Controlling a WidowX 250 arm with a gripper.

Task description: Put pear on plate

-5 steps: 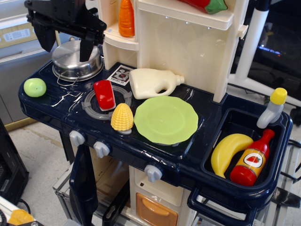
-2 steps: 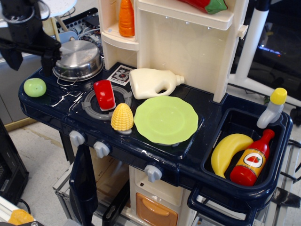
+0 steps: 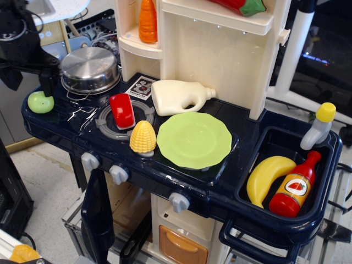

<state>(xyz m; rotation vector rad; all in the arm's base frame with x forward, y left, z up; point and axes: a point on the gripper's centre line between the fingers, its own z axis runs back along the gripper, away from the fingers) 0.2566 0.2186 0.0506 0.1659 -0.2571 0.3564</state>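
The pear (image 3: pixel 40 102), left of the steel pot (image 3: pixel 90 69), looks light, rigid and slippery. Grip across its widest middle. The claw (image 3: pixel 28 82) is spread above it.

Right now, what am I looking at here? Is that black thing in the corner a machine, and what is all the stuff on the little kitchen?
The picture is taken from above and in front of a toy kitchen. The black shape at the top left is the end of a robot arm; its gripper hangs over the pear, a small light-green toy fruit at the counter's left edge. Its fingers look spread and hold nothing.

On the counter are a steel pot, a red block on the burner, a corn cob, a cream jug lying on its side and a light-green plate, which is bare. The sink on the right holds a banana and a ketchup bottle.
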